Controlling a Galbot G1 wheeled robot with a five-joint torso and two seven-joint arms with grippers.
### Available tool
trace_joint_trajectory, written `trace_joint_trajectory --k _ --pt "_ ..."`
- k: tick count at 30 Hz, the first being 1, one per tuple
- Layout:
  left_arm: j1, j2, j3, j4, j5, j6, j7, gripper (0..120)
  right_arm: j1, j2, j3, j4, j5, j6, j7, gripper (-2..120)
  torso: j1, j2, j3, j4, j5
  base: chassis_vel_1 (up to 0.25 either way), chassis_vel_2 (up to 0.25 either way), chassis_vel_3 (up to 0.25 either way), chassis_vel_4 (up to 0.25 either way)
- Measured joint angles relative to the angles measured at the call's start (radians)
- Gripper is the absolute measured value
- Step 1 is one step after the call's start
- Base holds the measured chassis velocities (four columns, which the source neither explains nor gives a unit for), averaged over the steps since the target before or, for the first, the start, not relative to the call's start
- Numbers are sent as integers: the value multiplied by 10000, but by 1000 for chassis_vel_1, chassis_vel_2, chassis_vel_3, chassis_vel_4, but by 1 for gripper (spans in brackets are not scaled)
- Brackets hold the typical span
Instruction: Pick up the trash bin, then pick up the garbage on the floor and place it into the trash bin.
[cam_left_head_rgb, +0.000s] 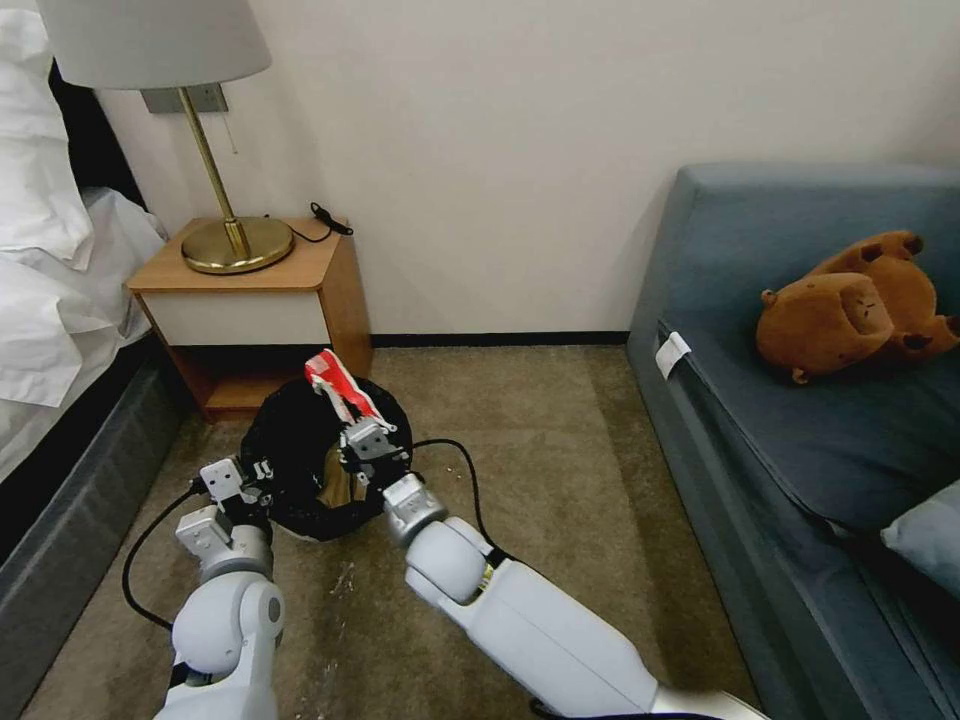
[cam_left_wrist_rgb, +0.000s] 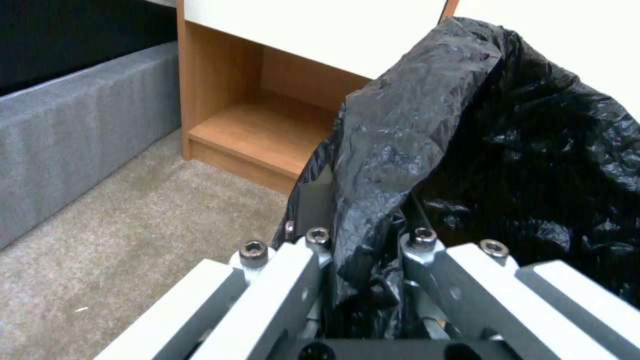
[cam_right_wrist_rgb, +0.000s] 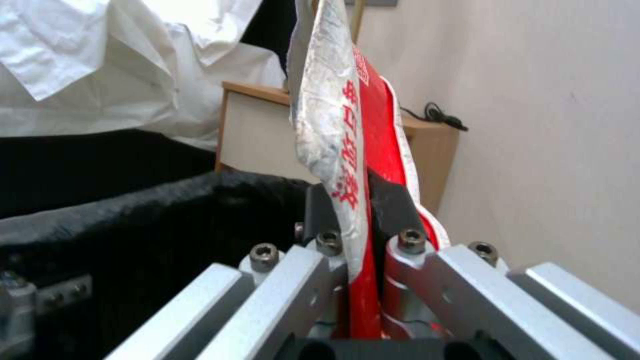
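My right tool (cam_left_head_rgb: 352, 428) is clamped on the red-and-white packet (cam_left_head_rgb: 338, 385), right over the bin (cam_left_head_rgb: 290, 440), whose mouth lies just below. The packet's long axis runs up and away from my fingers, free end towards the nightstand (cam_left_head_rgb: 250, 300). My left tool (cam_left_head_rgb: 262, 470) is closed on the bin's bagged rim, holding the bin above the carpet.

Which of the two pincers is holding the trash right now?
The right pincer: it is shut on the red-and-white packet, held above the trash bin. The left pincer is clamped on the bin's black bag rim instead.
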Motion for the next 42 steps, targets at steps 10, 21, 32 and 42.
trace_joint_trajectory --k 10,21,32,42 --pt "-76 -35 38 63 54 0 0 4 -266 368 -103 -455 -574 292 153 7 0 0 -1 -1 0 0 0 0 0" --pt "-21 -60 94 145 155 -47 31 4 -930 562 28 -439 -825 277 280 57 0 0 -1 -1 1 0 0 0 0" --pt "-53 71 7 123 154 -39 52 4 -175 104 592 172 -603 -179 262 94 0 0 -1 -2 2 0 0 0 0" --pt "-59 183 -219 110 -14 -21 87 4 939 -1149 2030 -143 -972 -987 -239 100 0 0 0 -3 3 0 0 0 0"
